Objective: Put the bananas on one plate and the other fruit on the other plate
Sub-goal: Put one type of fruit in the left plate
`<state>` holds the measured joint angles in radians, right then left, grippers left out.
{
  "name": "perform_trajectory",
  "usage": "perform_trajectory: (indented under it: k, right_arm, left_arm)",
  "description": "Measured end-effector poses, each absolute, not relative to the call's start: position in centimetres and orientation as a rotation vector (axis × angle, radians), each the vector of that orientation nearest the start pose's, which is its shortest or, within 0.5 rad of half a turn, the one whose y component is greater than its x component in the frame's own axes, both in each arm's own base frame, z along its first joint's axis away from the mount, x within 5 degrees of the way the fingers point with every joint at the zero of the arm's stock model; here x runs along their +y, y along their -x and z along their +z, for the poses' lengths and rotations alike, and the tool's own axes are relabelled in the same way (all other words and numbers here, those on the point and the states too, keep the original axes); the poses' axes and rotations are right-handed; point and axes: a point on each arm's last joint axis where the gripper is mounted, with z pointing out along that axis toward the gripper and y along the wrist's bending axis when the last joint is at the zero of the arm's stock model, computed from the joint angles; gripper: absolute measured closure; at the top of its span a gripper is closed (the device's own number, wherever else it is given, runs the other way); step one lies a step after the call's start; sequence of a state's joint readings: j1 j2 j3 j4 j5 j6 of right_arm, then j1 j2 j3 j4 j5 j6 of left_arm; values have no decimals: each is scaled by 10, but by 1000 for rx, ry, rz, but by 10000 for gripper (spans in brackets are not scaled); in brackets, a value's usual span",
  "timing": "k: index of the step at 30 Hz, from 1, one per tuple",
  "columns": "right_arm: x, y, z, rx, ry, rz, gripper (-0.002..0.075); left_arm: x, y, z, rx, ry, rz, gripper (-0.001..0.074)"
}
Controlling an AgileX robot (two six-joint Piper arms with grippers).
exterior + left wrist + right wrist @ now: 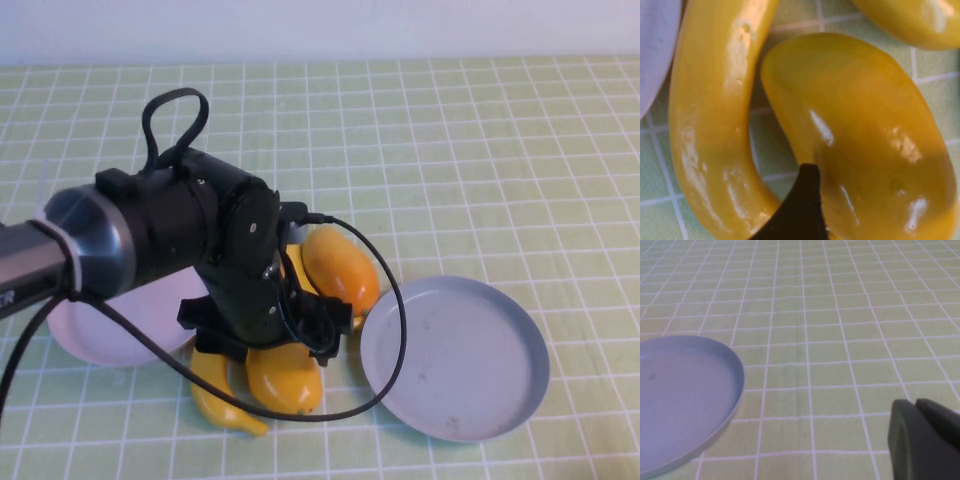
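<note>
From above, the left gripper [268,338] hangs low at centre-left, directly over a plump yellow-orange mango-like fruit [285,377] beside a long curved yellow banana [222,392], both between the two plates. Its wrist view shows that fruit [865,140] lying diagonally across the frame, one dark fingertip [800,210] at its edge, jaws wide and empty. The right wrist view shows the shut right gripper [922,442] at lower right, well clear of the round grey-blue plate [715,405].

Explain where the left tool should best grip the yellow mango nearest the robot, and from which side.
Probably from above, across the mango's plump middle: it lies flat, with a banana close beside it. The open left tool hangs right over it; the shut right tool is parked beyond the grey-blue plate.
</note>
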<state>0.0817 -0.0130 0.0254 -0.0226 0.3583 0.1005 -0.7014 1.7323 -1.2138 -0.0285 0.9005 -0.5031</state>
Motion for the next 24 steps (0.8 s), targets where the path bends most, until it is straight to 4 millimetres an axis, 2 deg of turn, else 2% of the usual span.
perform_trajectory:
  k: [14, 19, 21, 24]
  right_arm:
    - [4, -53, 173, 1855, -3, 105, 741]
    - [4, -53, 173, 1855, -3, 105, 741]
    - [4, -53, 173, 1855, -3, 105, 741]
    - [4, -53, 173, 1855, -3, 105, 741]
  left_arm:
    - [-227, -266, 191, 3014, -276, -149, 66]
    - [-227, -267, 190, 3011, -282, -141, 71]
    - [-227, -268, 191, 3007, -283, -142, 101]
    - [-227, -269, 191, 2998, -298, -130, 191]
